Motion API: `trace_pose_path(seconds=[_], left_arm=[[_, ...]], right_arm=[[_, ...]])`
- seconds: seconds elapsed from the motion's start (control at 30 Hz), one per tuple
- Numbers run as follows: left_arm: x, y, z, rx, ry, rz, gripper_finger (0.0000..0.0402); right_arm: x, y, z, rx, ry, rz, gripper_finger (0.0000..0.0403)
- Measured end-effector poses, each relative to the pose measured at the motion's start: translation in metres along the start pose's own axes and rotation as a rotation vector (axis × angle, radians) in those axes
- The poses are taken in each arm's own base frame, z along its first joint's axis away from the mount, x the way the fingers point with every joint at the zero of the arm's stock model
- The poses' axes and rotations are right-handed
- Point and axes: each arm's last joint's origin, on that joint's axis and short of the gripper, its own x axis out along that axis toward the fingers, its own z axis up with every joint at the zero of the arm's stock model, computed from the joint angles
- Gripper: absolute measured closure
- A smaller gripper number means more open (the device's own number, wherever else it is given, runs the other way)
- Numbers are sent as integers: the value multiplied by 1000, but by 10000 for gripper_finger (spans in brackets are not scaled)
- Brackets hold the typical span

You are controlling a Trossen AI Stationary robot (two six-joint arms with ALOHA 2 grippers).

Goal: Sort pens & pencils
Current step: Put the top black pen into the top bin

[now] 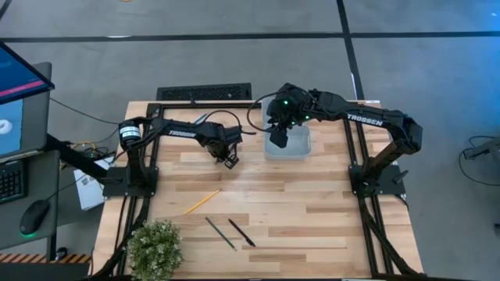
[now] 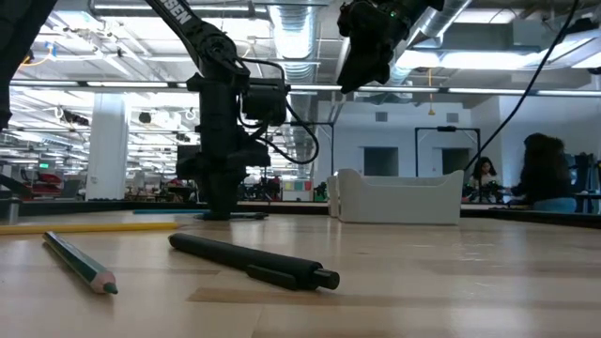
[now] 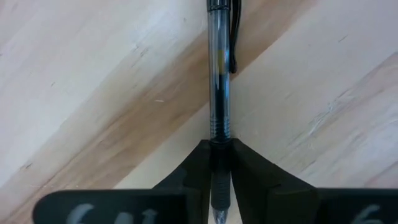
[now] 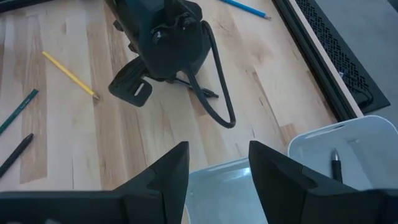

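Note:
My left gripper (image 1: 228, 160) points down at the table's middle left, shut on a clear-barrelled pen (image 3: 218, 74) with a black clip. My right gripper (image 4: 217, 162) hangs open above the white bin (image 1: 301, 144) at the far middle, holding nothing. One dark pen (image 4: 336, 167) lies inside the bin. A yellow pencil (image 1: 201, 201), a dark green pencil (image 2: 80, 263) and a black pen (image 2: 254, 261) lie flat on the near part of the table. A light blue pencil (image 4: 245, 7) lies by the far edge. My left gripper pinches the pen's ribbed grip section (image 3: 217, 134), close to its writing tip, between its two fingers (image 3: 186, 171). The fingers come from above, pointing down, and stand across the pen. The barrel lies along the wooden top.
A potted plant (image 1: 154, 248) stands at the near left corner. A black perforated grille (image 1: 205, 94) lies beyond the far edge. Black frame rails (image 1: 367, 195) run along both sides. Bare wood (image 1: 312, 218) spreads over the near right.

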Motion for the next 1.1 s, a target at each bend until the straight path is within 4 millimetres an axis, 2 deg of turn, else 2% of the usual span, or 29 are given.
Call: trace_pose_path(seconds=[0.23, 0.5, 0.7, 0.87, 1.1], left_arm=[[-13, 7, 7, 71, 5, -21, 367], [-58, 13, 32, 147, -112, -50, 364], [-99, 23, 51, 255, -147, -36, 364], [-143, 36, 65, 310, -189, -23, 364], [-208, 55, 87, 365, -392, -82, 363]], right_arm=[[0, 0, 0, 0, 0, 0, 214], [-8, 1, 0, 36, -16, -1, 214], [-32, 0, 2, 100, -84, -19, 214], [-62, 1, 0, 183, -158, -128, 214], [-99, 5, -4, 263, -268, -150, 214]])
